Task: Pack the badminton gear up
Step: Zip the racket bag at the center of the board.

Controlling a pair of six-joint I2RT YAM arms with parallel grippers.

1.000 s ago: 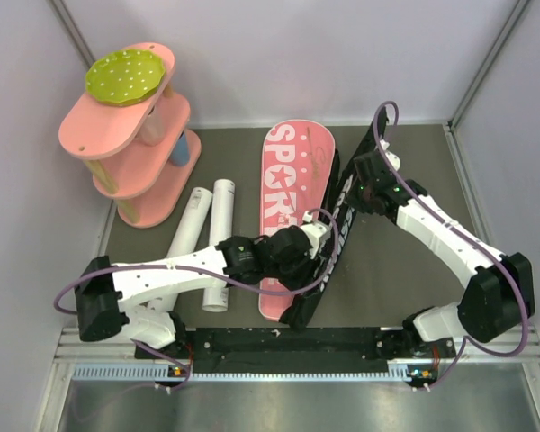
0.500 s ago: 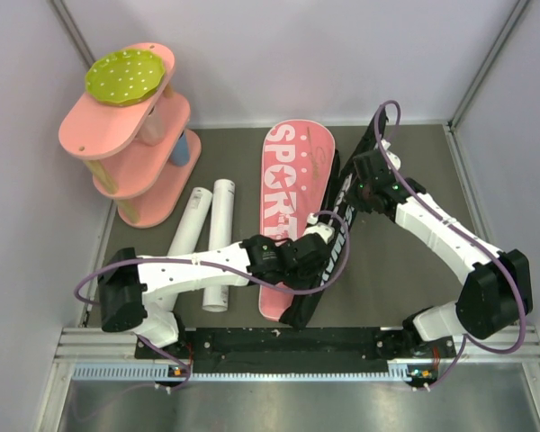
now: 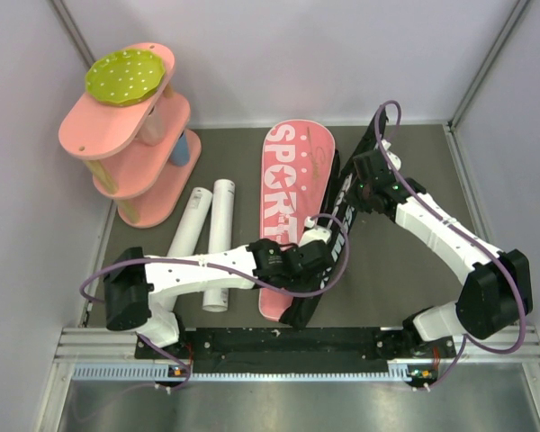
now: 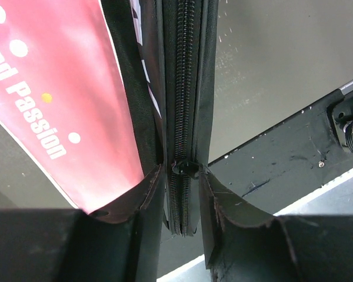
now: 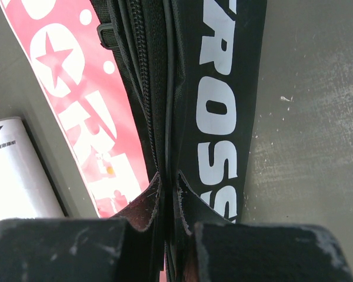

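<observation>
The racket bag (image 3: 288,193) lies on the desk (image 3: 378,279), pink SPORT face up and black CROSSWAY side stood on edge; the step looks like zipping it shut. Its zipper slider (image 4: 185,167) sits at the fingertips of the left gripper (image 4: 182,176), which is closing on the zipper band, while the right gripper (image 5: 167,187) is pressed together on the seam farther up. Next, the slider likely needs drawing along the track against that hold.

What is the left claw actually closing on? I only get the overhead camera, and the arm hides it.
Observer: The left wrist camera shows the left gripper closing on the black zipped edge of the bag, with the zipper slider between its fingertips.
Operator: And the right claw?
Observer: Its own camera shows the right gripper pinching that same black edge, right beside the white lettering on the bag's black side.
</observation>
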